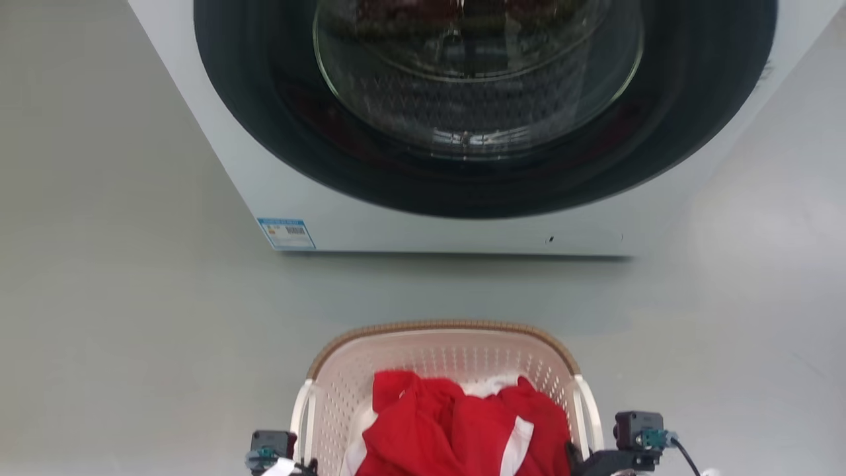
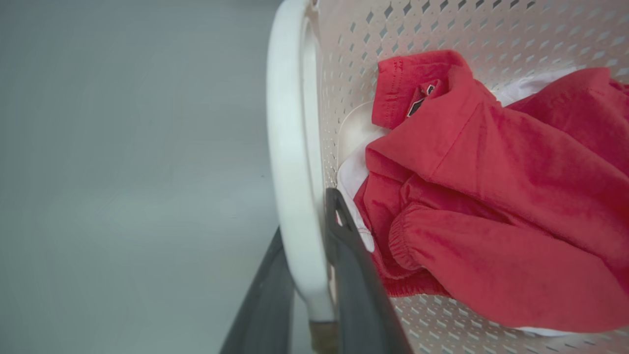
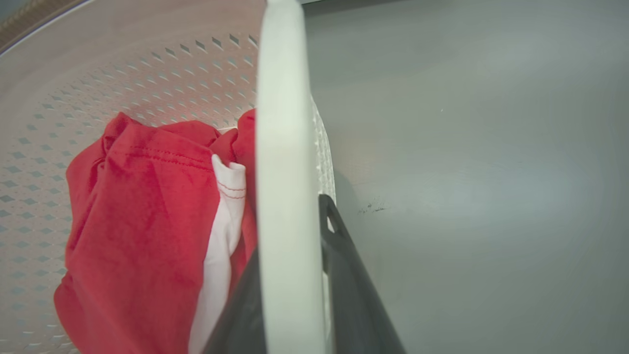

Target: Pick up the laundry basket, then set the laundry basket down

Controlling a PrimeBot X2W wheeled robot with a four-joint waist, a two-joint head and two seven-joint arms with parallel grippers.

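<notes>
We are looking at the laundry basket [image 1: 441, 326] low in the head view, standing in front of the washing machine [image 1: 462, 228] and well apart from it, with the grey floor [image 1: 132, 330] all around. We cannot tell whether its base is resting on the floor or is already a little above it.

The left pincer [image 2: 305, 216] is closing on the left white handle [image 2: 290, 147], one dark finger outside the bar and one inside against the perforated wall. The right pincer [image 3: 290, 231] is doing the same on the right handle [image 3: 282, 147]. Both are gripping narrowly, with only the bar between the fingers.

We are judging the basket to be light: thin plastic full of holes, and inside only some red and white clothes [image 1: 456, 423] (soft things that are adding little weight). The walls are probably bending a little under pressure, so the handles are the proper place to take hold – they are thicker and stiffer than the wall. The bars are smooth and rounded, so they may be turning or slipping between the fingers if one arm is rising faster than the other. For this reason we are thinking that both arms must be moving together and level – otherwise the basket is tilting and the clothes are sliding to one side.
</notes>
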